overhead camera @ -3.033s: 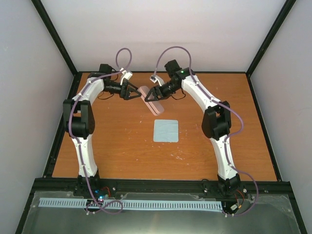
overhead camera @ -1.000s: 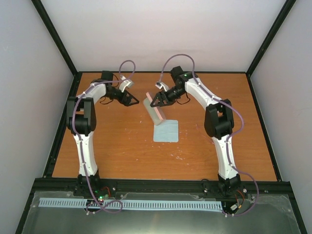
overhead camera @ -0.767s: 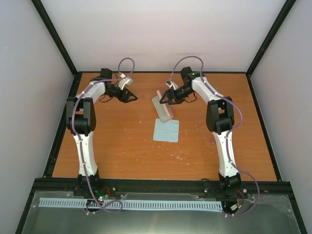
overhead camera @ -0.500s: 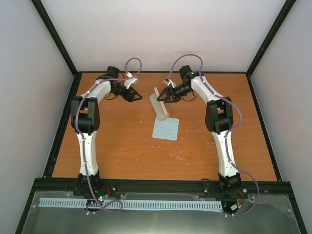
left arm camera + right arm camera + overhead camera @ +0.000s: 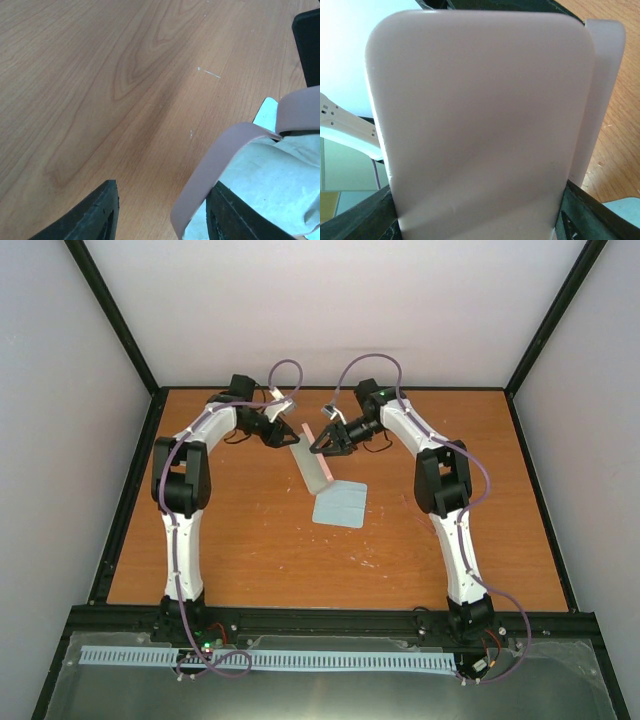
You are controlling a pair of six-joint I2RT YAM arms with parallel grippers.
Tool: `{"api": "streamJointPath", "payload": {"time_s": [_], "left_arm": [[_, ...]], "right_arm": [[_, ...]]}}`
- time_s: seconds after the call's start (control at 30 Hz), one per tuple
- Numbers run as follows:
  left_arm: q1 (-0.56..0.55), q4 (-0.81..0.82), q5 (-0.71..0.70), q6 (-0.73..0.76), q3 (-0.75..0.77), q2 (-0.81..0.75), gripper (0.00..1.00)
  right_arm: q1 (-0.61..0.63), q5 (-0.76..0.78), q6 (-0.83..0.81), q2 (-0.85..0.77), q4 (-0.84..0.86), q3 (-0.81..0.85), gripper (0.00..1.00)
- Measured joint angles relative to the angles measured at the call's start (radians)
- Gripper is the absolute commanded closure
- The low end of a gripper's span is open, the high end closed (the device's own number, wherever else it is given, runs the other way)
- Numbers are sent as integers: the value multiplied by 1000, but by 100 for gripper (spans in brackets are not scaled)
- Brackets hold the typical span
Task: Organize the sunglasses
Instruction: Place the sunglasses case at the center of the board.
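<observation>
Grips the pink case [image 5: 316, 470] in the right gripper [image 5: 325, 442], fingers closed on it, the case slanted above the wooden table [image 5: 240, 540] with its low end at the edge of the light blue cloth [image 5: 340, 506]. Holds the left gripper [image 5: 161, 197] half open just beside the case's open flap, whitish inside showing. Cannot tell where the sunglasses are: not seen in any view.

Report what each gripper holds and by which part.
The right gripper grips the pink case by its sides, the near end down by the blue cloth. The left gripper is open beside the case, holding nothing.
</observation>
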Motion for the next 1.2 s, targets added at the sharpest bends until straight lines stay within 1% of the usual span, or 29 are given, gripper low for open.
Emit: {"api": "streamJointPath", "payload": {"time_s": [0.17, 0.27, 0.4, 0.47, 0.53, 0.6, 0.67, 0.77, 0.83, 0.87, 0.9, 0.93, 0.97, 1.1, 1.2], "left_arm": [[-1, -8, 15, 7, 0, 0, 56], [-1, -13, 27, 9, -1, 0, 64], [-1, -20, 51, 12, -5, 0, 67], [-1, -23, 65, 13, -6, 0, 77], [-4, -29, 84, 16, -7, 0, 91], [-6, -35, 91, 34, -10, 0, 98], [-6, -44, 90, 74, -17, 0, 100], [-8, -49, 89, 96, -24, 0, 100], [-8, -51, 88, 95, -26, 0, 100], [-8, -52, 89, 92, -28, 0, 100], [-8, -53, 90, 88, -30, 0, 100], [-8, -53, 90, 80, -33, 0, 100], [-8, -53, 90, 67, -37, 0, 100], [-5, -40, 62, -53, -80, -3, 100], [3, -7, 37, -149, -141, -26, 100]], "right_arm": [[0, 6, -3, 0, 1, 0, 89], [2, 3, -2, 0, 4, 0, 88], [2, 3, 0, 0, 6, 0, 88], [3, -1, 0, 0, 6, 0, 88], [4, -5, 0, 0, 8, 0, 88], [4, -2, 11, 0, 7, 0, 88], [-1, 1, 31, 0, 3, 1, 86], [-7, 5, 55, 0, -8, 1, 75], [-6, 7, 66, 0, -8, 1, 63], [-5, 8, 72, 0, -5, 1, 55], [-4, 10, 79, 0, -2, 1, 32], [-2, 15, 87, 0, 2, 1, 6], [-1, 21, 96, 0, 4, 1, 1], [2, 69, 105, -19, 59, -9, 0], [-3, 149, 147, -104, 151, -113, 0]]}}
